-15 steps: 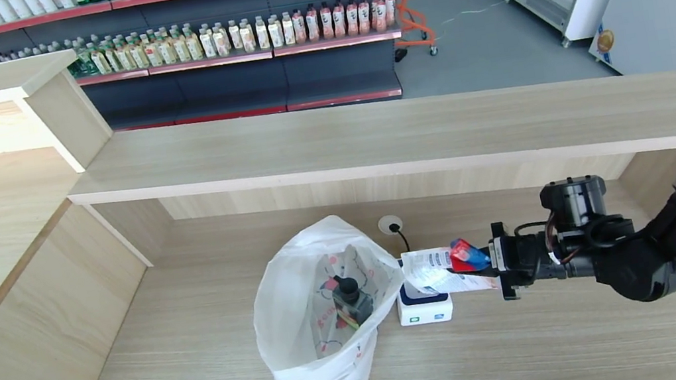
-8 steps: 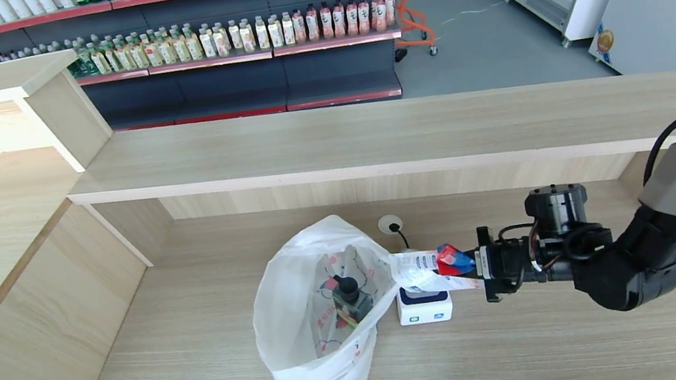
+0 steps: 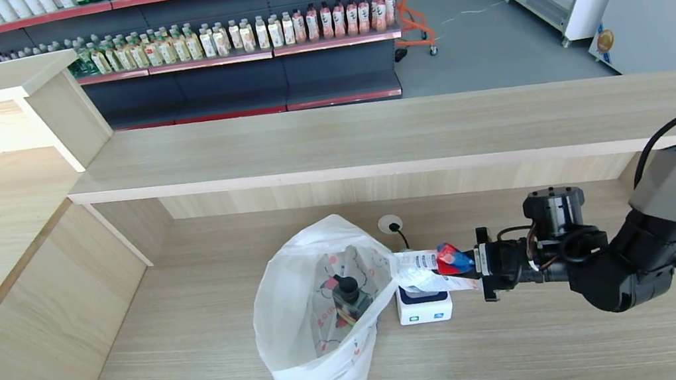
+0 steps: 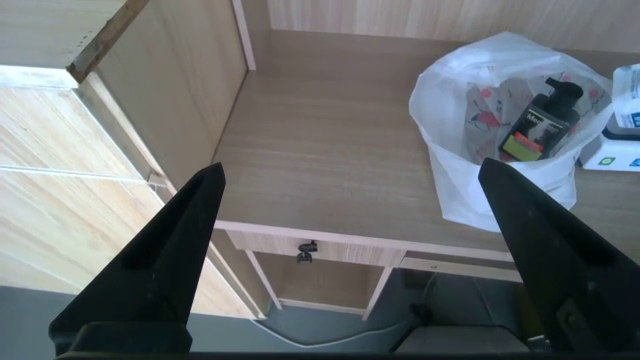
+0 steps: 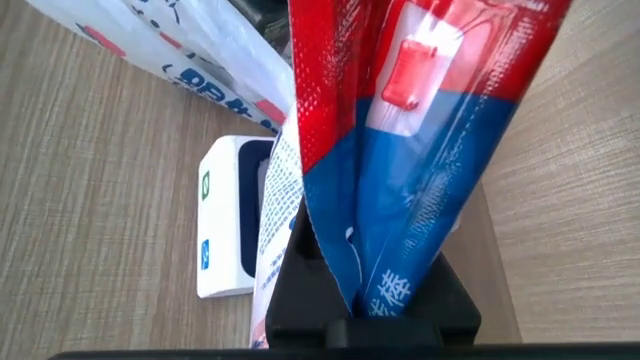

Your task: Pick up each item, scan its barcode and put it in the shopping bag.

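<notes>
Since one second ago, my right hand has carried the packet toward 9 o'clock, above the scanner. It is still moving. The hand is closed tightly on the red and blue end of the packet. The white end sticks out free toward the shopping bag and reaches the bag's rim on its 3 o'clock side; I cannot tell if it already touches the film.

The bag stands on the desk with its mouth open upward, and a dark bottle is already inside. The scanner sits just beside the bag at 3 o'clock, directly under the packet.

My left hand is wide open and holds nothing. It hangs off the near edge of the desk, well apart from the bag, so nothing supports the bag's mouth.

I see these risks:
- The free end can push against the thin rim. The bag is light, so it may slide toward 9 o'clock, or the mouth may fold shut.
- If I open the hand now, most of the packet is over the scanner and not over the mouth, so I think it falls on the scanner or on the desk.
- The packet is soft and held at one end only, so it may bend down and catch the rim.
- I cannot tell if the barcode faces the scanner, so the scan may be missed.
</notes>
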Robot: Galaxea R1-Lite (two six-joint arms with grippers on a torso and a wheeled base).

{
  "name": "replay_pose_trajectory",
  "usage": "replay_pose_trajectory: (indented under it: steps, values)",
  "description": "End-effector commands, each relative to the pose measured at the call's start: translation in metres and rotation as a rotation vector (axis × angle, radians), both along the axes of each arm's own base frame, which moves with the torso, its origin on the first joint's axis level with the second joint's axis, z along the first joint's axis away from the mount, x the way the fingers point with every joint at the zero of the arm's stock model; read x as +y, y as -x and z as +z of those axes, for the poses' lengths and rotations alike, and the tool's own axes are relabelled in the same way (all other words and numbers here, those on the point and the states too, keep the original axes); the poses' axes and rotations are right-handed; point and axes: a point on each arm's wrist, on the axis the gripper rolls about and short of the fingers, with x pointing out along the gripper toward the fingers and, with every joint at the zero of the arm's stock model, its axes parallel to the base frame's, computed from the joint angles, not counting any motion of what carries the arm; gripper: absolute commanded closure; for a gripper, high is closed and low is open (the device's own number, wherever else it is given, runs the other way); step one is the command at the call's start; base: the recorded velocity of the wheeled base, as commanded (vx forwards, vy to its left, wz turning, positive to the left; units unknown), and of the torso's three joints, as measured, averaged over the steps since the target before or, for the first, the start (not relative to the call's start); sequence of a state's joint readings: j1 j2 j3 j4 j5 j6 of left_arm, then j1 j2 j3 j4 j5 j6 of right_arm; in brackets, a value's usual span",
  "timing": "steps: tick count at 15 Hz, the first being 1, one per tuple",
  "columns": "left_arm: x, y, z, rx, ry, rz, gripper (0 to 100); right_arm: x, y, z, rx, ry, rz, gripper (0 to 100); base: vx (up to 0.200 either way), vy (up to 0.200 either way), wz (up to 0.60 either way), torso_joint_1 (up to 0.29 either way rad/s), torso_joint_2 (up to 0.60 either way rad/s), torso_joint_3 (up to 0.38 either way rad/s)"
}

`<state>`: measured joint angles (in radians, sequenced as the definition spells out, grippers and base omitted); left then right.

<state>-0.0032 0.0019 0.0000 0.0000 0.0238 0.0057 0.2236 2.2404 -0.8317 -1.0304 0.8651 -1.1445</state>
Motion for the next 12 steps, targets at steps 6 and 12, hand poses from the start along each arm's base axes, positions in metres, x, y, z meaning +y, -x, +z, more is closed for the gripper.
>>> replay_pose_trajectory:
  steps: [6,12]
  values:
    - [0.0,0.0,0.0,0.0,0.0,0.001,0,0.01,0.026,0.116,0.382,-0.522,-0.435,100,0.0,0.0,0.0,0.0,0.0,0.0]
    - [0.0,0.0,0.0,0.0,0.0,0.001,0,0.085,0.023,0.096,0.753,-0.577,-0.554,100,0.0,0.0,0.0,0.0,0.0,0.0]
